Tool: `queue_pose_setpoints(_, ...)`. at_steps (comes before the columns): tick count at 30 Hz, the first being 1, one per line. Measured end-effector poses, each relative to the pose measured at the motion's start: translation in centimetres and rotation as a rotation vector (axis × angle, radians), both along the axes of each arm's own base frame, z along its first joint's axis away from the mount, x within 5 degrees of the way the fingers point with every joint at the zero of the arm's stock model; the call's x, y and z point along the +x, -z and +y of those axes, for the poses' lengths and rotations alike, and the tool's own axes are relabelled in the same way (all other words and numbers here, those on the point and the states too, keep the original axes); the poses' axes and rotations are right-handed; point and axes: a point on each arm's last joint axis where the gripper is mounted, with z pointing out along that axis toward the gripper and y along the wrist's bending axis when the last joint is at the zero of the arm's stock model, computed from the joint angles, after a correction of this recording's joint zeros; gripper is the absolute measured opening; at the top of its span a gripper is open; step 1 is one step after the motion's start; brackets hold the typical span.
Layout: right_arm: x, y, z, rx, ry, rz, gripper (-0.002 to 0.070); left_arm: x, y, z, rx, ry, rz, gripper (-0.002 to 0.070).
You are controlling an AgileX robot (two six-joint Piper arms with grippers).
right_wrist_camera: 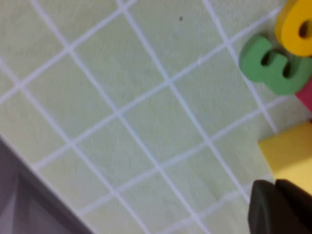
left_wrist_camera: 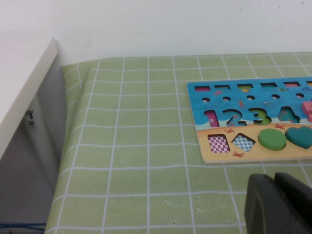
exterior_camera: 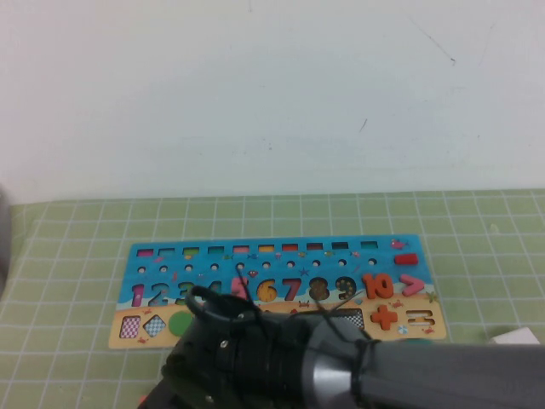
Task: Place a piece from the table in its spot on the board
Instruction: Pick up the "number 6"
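A long flat rectangular puzzle board (exterior_camera: pixel 281 256), blue along its far part and tan along its near strip, lies on the table (exterior_camera: pixel 77 256), which is covered by a light green cloth with a white square grid. Among its coloured numerals, the 6-shaped recess with an orange-brown floor (exterior_camera: pixel 266 290) sits between the pink 5 (exterior_camera: pixel 241 287) and the red-pink 7 (exterior_camera: pixel 290 290).

The right arm (exterior_camera: pixel 409 375) reaches in from the right across the near edge of the high view, and its dark wrist covers the middle of the board's near strip. The right gripper (right_wrist_camera: pixel 276 195) hangs over bare cloth with its fingers together, holding nothing.

Its wrist camera shows a cluster of loose pieces. The small flat bright yellow wooden numeral with a round hole (right_wrist_camera: pixel 294 24) is cut off by the picture's edge and lies just beside a green wooden numeral 3 (right_wrist_camera: pixel 273 66). A pink piece (right_wrist_camera: pixel 306 96) shows next to the 3, and a yellow angular block (right_wrist_camera: pixel 287 156) lies closest to the fingers. The yellow numeral is on the cloth, not in its recess; the high view does not show it.

The left gripper (left_wrist_camera: pixel 276 195) is over the cloth near the board's left end, on the near side. Its fingers look pressed together and it holds nothing.
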Motion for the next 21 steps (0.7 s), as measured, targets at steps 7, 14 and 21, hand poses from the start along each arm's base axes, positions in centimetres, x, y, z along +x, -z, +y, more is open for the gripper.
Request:
queue_pose_setpoints(7, 0.6, 2.7, 1.3, 0.069, 0.092, -0.024, 0.0074, 0.0, 0.0, 0.0, -0.002, 0.000, 0.000, -0.0001)
queue_pose_setpoints(14, 1.5, 4.1, 1.8, 0.107, 0.225, -0.075, 0.0352, 0.0, 0.0, 0.0, -0.002, 0.000, 0.000, -0.0001)
queue_pose_setpoints(21, 4.4, 4.9, 0.3, 0.092, 0.326, -0.084, 0.0424, 0.0, 0.0, 0.0, -0.002, 0.000, 0.000, -0.0001)
